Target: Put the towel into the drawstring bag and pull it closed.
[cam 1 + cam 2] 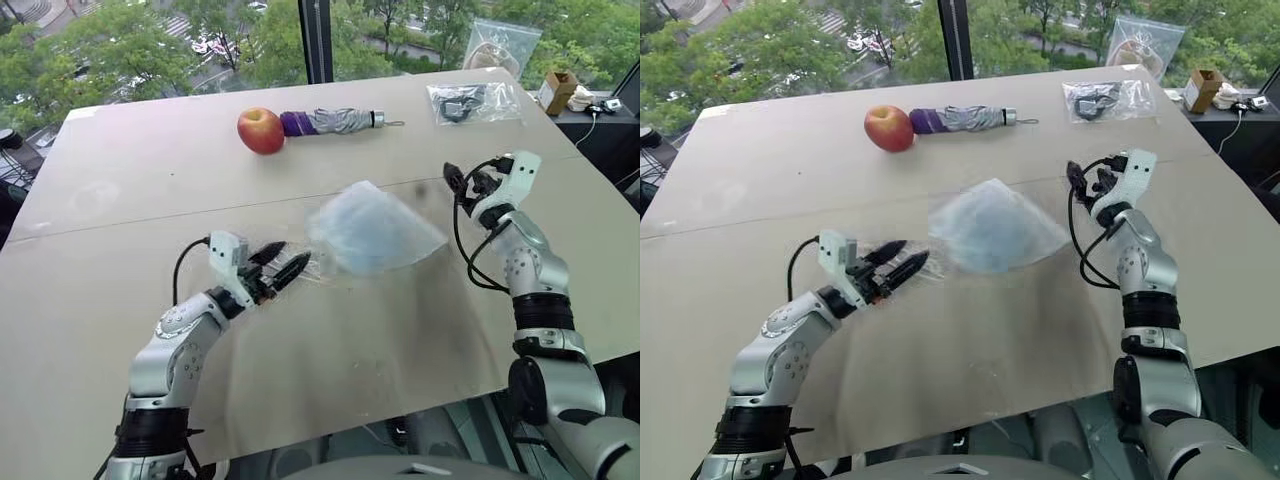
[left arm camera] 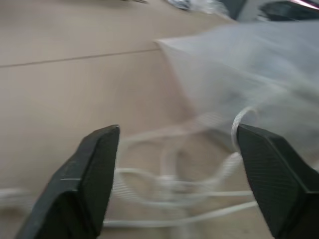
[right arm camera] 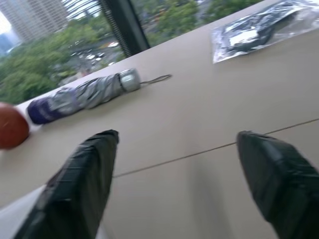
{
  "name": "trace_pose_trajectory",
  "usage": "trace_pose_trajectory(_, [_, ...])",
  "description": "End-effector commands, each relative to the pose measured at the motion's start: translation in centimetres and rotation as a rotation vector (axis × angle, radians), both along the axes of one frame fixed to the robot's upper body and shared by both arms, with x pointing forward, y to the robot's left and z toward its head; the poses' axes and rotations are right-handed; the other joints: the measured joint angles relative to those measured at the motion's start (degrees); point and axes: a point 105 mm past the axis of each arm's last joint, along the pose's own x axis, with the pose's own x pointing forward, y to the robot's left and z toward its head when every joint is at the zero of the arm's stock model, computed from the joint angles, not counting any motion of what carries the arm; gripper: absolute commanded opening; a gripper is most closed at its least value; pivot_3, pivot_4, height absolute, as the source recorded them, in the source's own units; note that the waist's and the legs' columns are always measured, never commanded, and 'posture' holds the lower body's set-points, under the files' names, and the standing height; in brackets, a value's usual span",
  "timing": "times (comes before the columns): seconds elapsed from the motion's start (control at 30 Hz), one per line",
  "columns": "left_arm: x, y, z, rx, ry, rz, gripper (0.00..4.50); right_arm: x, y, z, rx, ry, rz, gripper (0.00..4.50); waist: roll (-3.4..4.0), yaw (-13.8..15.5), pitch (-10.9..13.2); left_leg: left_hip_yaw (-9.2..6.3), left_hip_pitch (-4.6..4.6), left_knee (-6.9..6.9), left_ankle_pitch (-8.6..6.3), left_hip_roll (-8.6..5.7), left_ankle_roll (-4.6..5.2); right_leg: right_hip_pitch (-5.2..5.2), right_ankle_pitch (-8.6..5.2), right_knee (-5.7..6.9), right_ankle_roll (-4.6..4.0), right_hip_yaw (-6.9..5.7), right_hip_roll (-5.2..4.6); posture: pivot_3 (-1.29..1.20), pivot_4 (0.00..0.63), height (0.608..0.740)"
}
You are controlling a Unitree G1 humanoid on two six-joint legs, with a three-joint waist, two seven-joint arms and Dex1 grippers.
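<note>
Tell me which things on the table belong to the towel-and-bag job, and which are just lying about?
Belong to the job:
- drawstring bag
- towel, seen through the bag
- cord, loose on the table

Just lying about:
- apple
- folded umbrella
- plastic bags
- small cardboard box

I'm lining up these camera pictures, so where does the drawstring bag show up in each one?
Left eye: drawstring bag mid-table, between both arms.
Right eye: the same spot, slightly further left.
Left wrist: upper right, cord trailing toward the fingers.
Right wrist: likely the white corner at bottom left.
Shared landmark: the umbrella.
</note>
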Motion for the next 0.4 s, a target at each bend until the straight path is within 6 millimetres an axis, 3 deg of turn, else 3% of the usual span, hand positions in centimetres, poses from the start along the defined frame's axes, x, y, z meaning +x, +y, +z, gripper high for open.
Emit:
trace_pose_trajectory(0.03, [-0.3,3.4,0.5,0.088,-0.013,0.101,3.66,-1.9,-0.3,1.6,-0.065,-0.066,0.141,4.07,0.00,-0.1,0.0,-0.02,0.03,0.00,0.00,0.04,0.00,0.00,-0.01,0.03,-0.01,-0.01,0.06,0.00,0.150,0.740])
trace_pose_trajectory(0.2, [-2.5,5.7,0.5,0.130,0.032,0.093,3.66,-5.5,-1.8,-0.5,-0.213,-0.006,0.324,4.07,0.00,-0.2,0.0,0.05,0.07,-0.02,0.00,0.13,0.00,0.00,-0.06,0.04,-0.03,0.02,0.14,0.00,0.150,0.740])
trace_pose_trajectory(0.4, [-6.8,6.9,-1.6,0.243,0.174,0.001,3.66,-11.2,-3.4,-4.8,-0.415,0.135,0.558,4.07,-0.03,-0.1,0.0,0.13,0.07,0.01,0.00,0.12,0.00,0.00,-0.30,-0.03,-0.03,0.07,0.10,0.00,0.150,0.740])
